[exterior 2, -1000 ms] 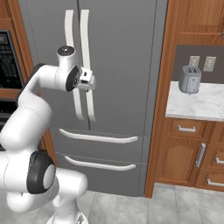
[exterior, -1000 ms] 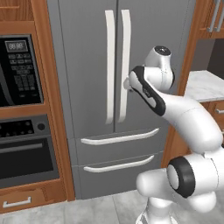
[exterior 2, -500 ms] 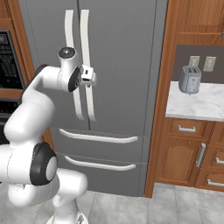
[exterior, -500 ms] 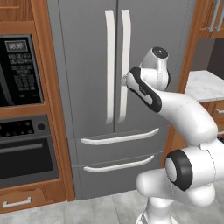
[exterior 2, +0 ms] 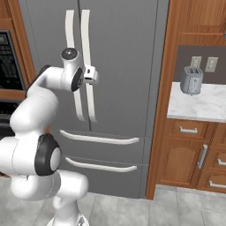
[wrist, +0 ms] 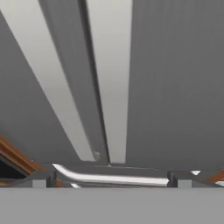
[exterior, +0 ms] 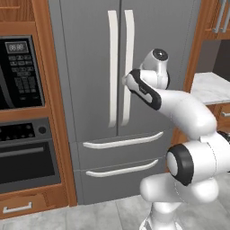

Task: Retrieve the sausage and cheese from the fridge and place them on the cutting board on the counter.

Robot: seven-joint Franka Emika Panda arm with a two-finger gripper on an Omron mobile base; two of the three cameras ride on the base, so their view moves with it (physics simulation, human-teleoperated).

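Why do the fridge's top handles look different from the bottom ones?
The two top handles are long and stand upright, side by side at the middle where the doors meet. The two drawer handles lie sideways, one above the other, each across its own drawer. The open gripper is near the right top handle; the drawer handles are well below it. All are pale, curved bars on the closed grey fridge.

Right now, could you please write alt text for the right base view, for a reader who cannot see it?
A white robot arm holds its open gripper at the right door handle of a closed grey fridge. To the right, a toaster stands on a marbled side counter over wood cabinets.
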